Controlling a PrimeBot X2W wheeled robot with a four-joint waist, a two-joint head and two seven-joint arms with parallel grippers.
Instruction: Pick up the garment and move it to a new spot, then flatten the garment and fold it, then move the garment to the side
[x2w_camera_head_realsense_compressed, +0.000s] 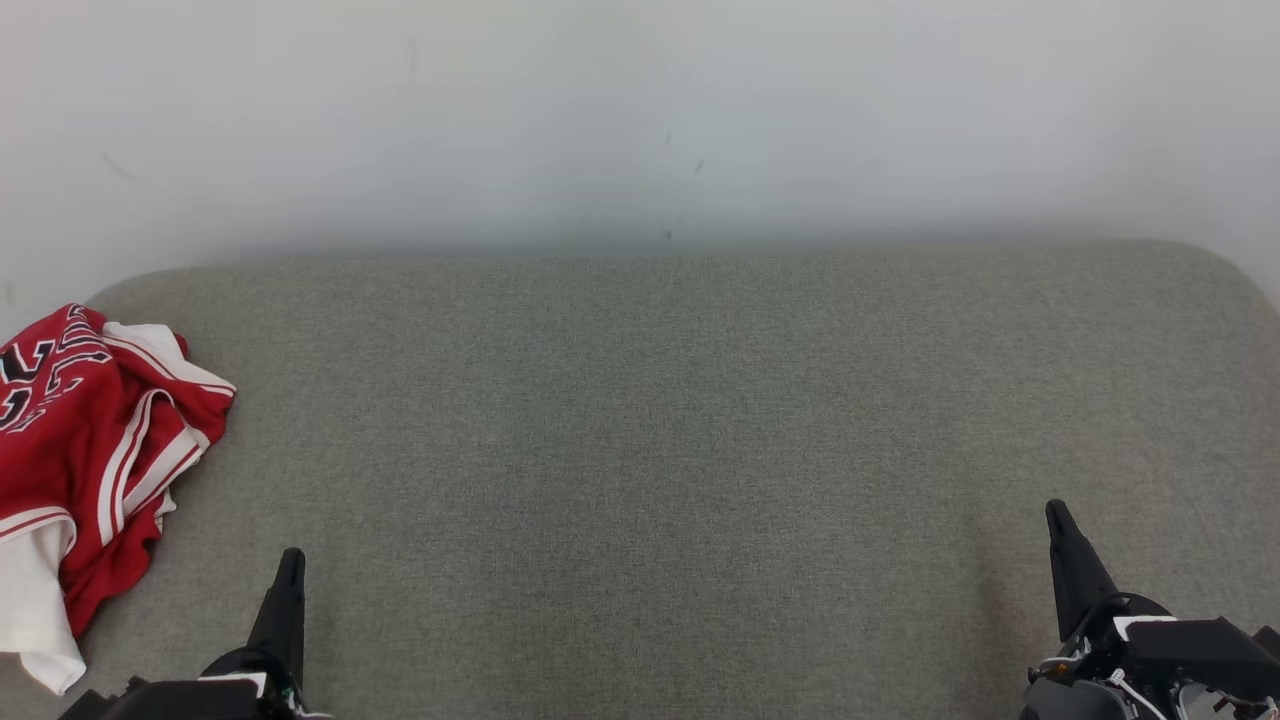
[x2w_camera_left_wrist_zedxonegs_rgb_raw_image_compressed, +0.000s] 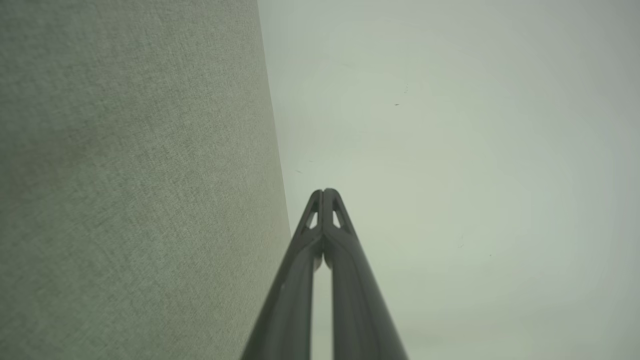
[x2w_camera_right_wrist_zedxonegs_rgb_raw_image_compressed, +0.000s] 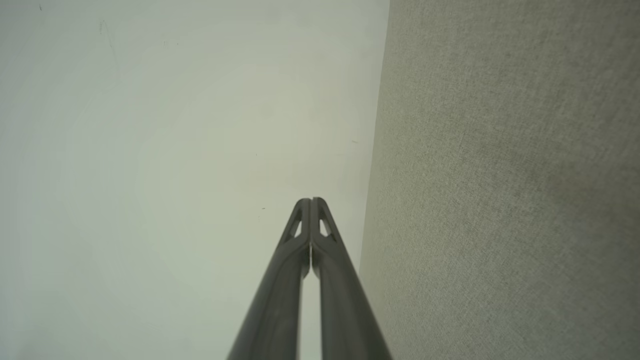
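The garment (x2w_camera_head_realsense_compressed: 90, 450), a red jersey with white stripes, black lettering and a white lining, lies crumpled at the far left edge of the grey fabric surface (x2w_camera_head_realsense_compressed: 660, 450). My left gripper (x2w_camera_head_realsense_compressed: 291, 558) rests at the lower left, just right of the garment and apart from it, shut and empty. My right gripper (x2w_camera_head_realsense_compressed: 1056, 510) sits at the lower right, far from the garment, shut with nothing in it. In the wrist views both the left gripper (x2w_camera_left_wrist_zedxonegs_rgb_raw_image_compressed: 324, 192) and the right gripper (x2w_camera_right_wrist_zedxonegs_rgb_raw_image_compressed: 311, 201) have their fingertips pressed together.
A pale wall (x2w_camera_head_realsense_compressed: 640, 110) rises behind the grey surface. The surface has rounded back corners and stretches wide between the two grippers. In the wrist views the grey surface (x2w_camera_left_wrist_zedxonegs_rgb_raw_image_compressed: 125, 190) meets the wall (x2w_camera_right_wrist_zedxonegs_rgb_raw_image_compressed: 175, 150) along a straight edge.
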